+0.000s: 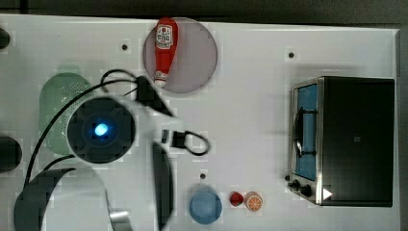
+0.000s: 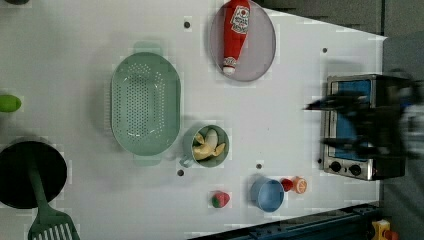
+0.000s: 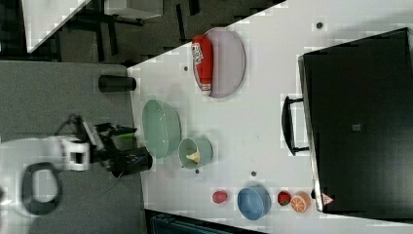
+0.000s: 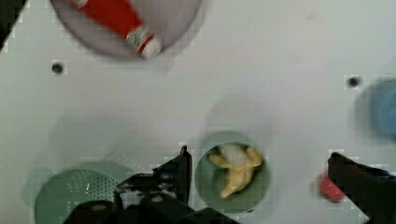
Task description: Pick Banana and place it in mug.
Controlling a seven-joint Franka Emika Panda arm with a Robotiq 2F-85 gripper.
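The banana [image 4: 236, 170], pale yellow and curved, lies inside the small green mug [image 4: 232, 179]. In the left view the banana [image 2: 207, 147] fills the mug [image 2: 210, 146], which stands just right of the colander. The right view shows the mug [image 3: 195, 152] with the banana [image 3: 193, 156] poking up inside it. My gripper [image 4: 259, 156] hangs open above the mug, its dark fingers [image 4: 180, 168] standing apart on either side of it and holding nothing. In the top view my arm [image 1: 101, 130] covers the mug.
A pale green colander [image 2: 145, 102] sits beside the mug. A ketchup bottle [image 2: 236, 35] lies on a grey plate [image 2: 260, 45]. A toaster oven [image 1: 351, 139] stands at the top view's right. A blue cup [image 2: 267, 194], strawberry [image 2: 220, 199], red fruit [image 2: 286, 184] and orange slice [image 2: 300, 185] stand near the edge.
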